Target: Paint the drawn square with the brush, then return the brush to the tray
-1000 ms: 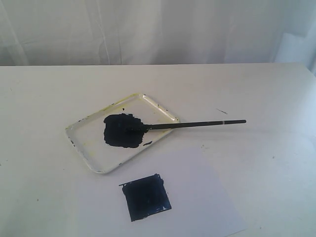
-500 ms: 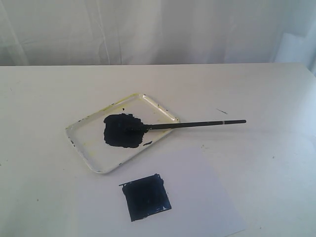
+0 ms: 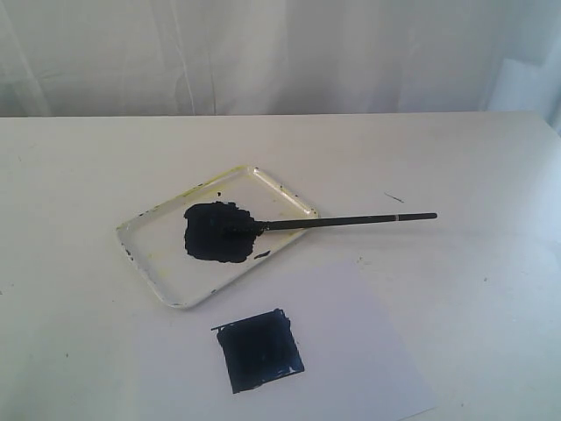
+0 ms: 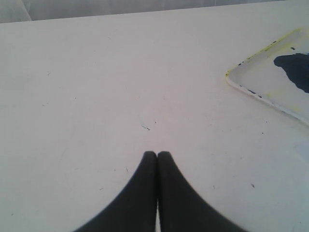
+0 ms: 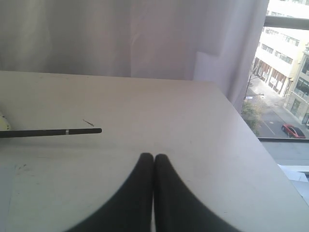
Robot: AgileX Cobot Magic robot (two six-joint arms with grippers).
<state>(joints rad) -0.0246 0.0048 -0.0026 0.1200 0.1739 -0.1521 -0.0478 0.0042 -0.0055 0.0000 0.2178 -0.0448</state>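
Note:
The drawn square (image 3: 259,350) sits on white paper near the front of the table, filled dark blue-black. Behind it lies the white tray (image 3: 145,254) with a dark paint blob (image 3: 215,231). The brush (image 3: 342,221) rests with its tip in the blob and its handle sticking out over the tray's right rim onto the table; its handle end with the pale band shows as the brush (image 5: 53,131) in the right wrist view. My left gripper (image 4: 157,153) is shut and empty over bare table, the tray (image 4: 251,89) off to one side. My right gripper (image 5: 153,155) is shut, empty, apart from the handle.
The white paper (image 3: 368,342) covers the front middle of the table. A small dark mark (image 3: 394,197) lies beyond the brush handle. A white curtain hangs behind the table, whose right edge (image 5: 251,140) borders a window.

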